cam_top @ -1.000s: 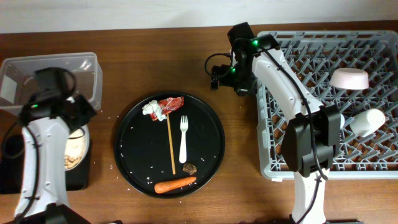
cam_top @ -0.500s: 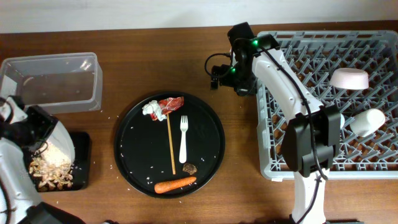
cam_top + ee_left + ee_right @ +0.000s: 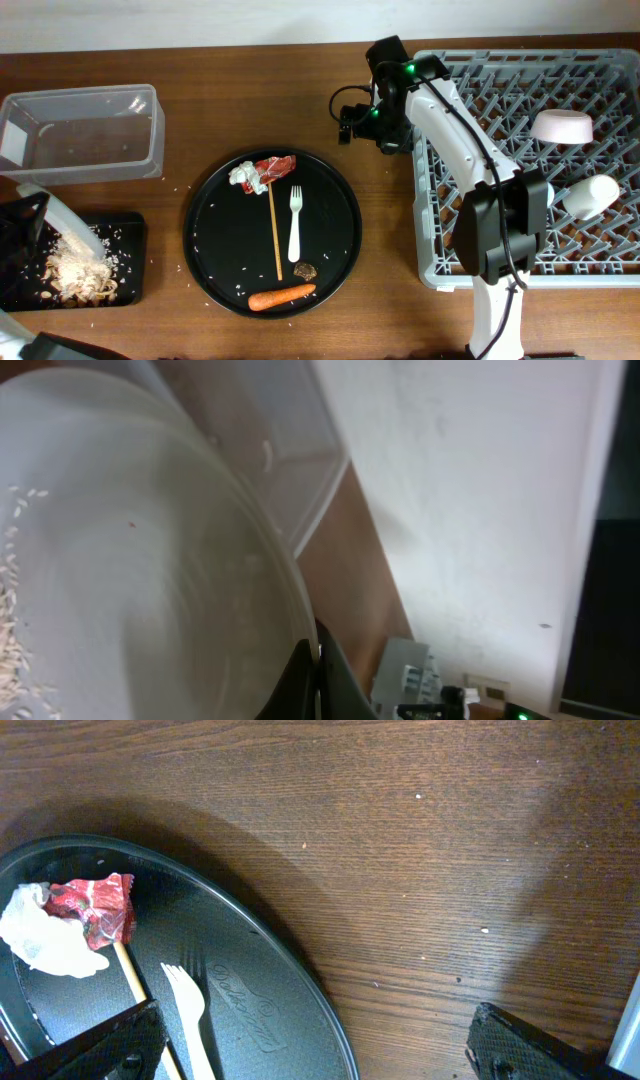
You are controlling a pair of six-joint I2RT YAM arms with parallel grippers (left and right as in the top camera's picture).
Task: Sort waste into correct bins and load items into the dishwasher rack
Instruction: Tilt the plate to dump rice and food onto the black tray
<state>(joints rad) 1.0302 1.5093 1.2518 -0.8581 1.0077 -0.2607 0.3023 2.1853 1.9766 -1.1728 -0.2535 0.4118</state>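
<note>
My left gripper (image 3: 22,238) at the far left edge is shut on the rim of the white plate (image 3: 66,222), held steeply tilted over the shallow black tray (image 3: 132,262). In the left wrist view the fingers (image 3: 318,678) pinch the plate (image 3: 130,580). Beige crumbs (image 3: 76,272) lie in the black tray. The clear tub (image 3: 85,130) stands behind. On the round black tray (image 3: 215,250) lie the red wrapper (image 3: 277,167), white paper (image 3: 245,178), wooden stick (image 3: 275,235), fork (image 3: 295,225), dark lump (image 3: 306,270) and carrot (image 3: 282,296). My right gripper (image 3: 358,120) is open and empty above bare table (image 3: 315,1055). The pale blue cup is out of view.
The grey dishwasher rack (image 3: 520,90) fills the right side, with a white bowl (image 3: 563,127) and a white cup (image 3: 590,195) in it. My right arm reaches across its left edge. Loose crumbs dot the table near the tub.
My left arm has swung left toward the frame edge and tipped the plate steeper. The crumbs have slid off the plate into the black tray. The right arm has not moved.
</note>
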